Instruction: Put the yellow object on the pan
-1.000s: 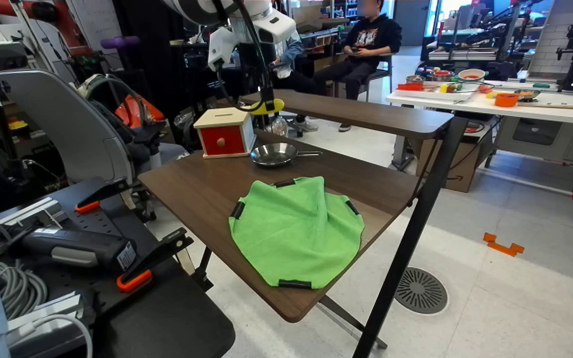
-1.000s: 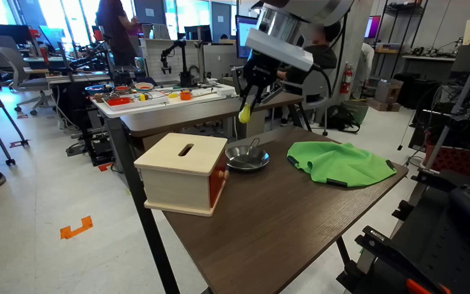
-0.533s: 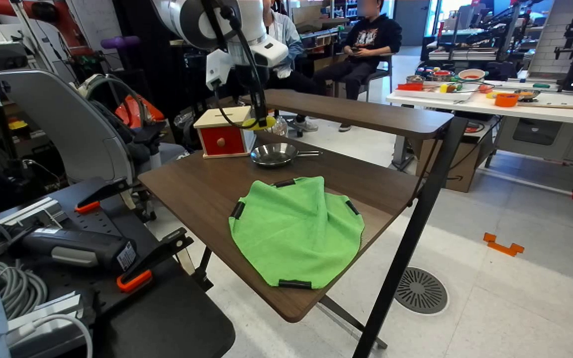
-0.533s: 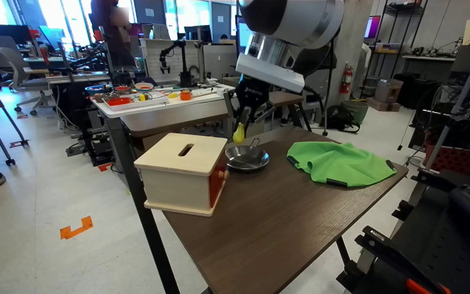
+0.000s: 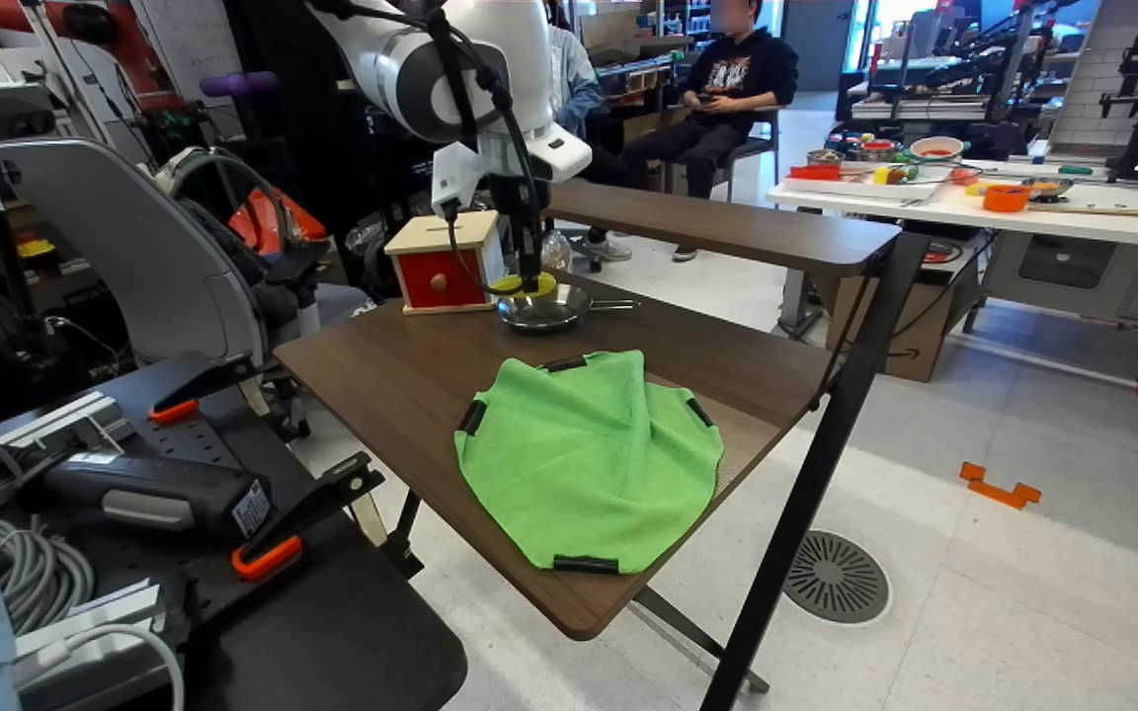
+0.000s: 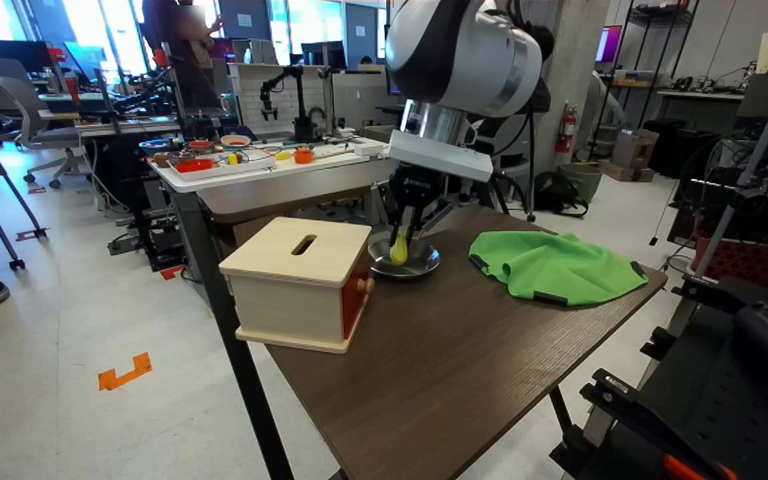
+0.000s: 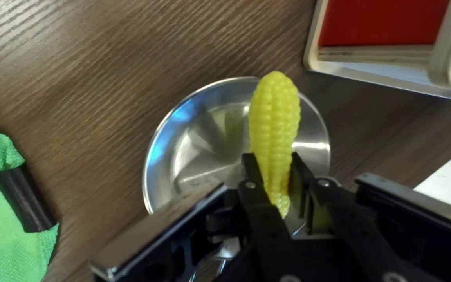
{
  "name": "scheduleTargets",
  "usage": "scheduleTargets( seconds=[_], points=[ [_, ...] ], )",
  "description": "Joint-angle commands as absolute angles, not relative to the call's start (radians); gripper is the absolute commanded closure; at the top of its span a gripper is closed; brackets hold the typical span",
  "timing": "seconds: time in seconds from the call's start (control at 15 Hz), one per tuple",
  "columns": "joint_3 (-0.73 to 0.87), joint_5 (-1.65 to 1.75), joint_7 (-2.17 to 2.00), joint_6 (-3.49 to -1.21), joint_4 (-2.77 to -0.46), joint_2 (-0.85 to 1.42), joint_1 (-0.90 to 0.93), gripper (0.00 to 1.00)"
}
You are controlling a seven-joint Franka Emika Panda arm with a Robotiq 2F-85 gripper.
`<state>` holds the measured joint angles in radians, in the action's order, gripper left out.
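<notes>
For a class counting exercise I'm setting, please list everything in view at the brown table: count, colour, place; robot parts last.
Table: 1, brown, centre of both exterior views
Raised shelf: 1, brown, above one side of the table
Box: 1, pale wood with red front, on the table
Pan: 1, silver-grey, on the table beside the box
Cloth: 1, green, rumpled, on the table
Strips: 4 visible, black, along the cloth's edge
Corn-shaped object: 1, yellow, over the pan, contact unclear
Gripper: 1, black, closed on the corn-shaped object
Arm: 1, mostly white, above the table
</notes>
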<state>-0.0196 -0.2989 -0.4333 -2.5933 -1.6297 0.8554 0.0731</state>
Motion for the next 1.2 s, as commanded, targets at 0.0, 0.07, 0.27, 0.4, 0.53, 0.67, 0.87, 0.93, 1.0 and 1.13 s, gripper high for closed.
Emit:
scheduleTargets(
  seconds=[0.0,0.07,0.27,0.4,0.53,0.67,0.87,0.93,1.0,1.13],
  points=[
    [0.01,-0.282,-0.461,-2.536,-1.548,0.908,0.088,0.94],
    [0.017,-0.28,-0.466,-2.531,-1.537,0.916,0.09,0.94],
    [0.03,-0.282,-0.489,-2.526,-1.511,0.933,0.093,0.52],
    [0.036,-0.282,-0.499,-2.524,-1.501,0.938,0.092,0.48],
    [0.041,-0.283,-0.507,-2.52,-1.496,0.941,0.091,0.34],
    [0.044,-0.283,-0.512,-2.509,-1.491,0.942,0.089,0.2],
    [0.039,-0.289,-0.5,-2.515,-1.517,0.919,0.08,0.01],
    [0.026,-0.298,-0.477,-2.526,-1.548,0.893,0.067,0.0],
    [0.008,-0.313,-0.451,-2.541,-1.575,0.869,0.052,0.0],
    [-0.051,-0.363,-0.366,-2.645,-1.684,0.785,0.005,0.0]
  ],
)
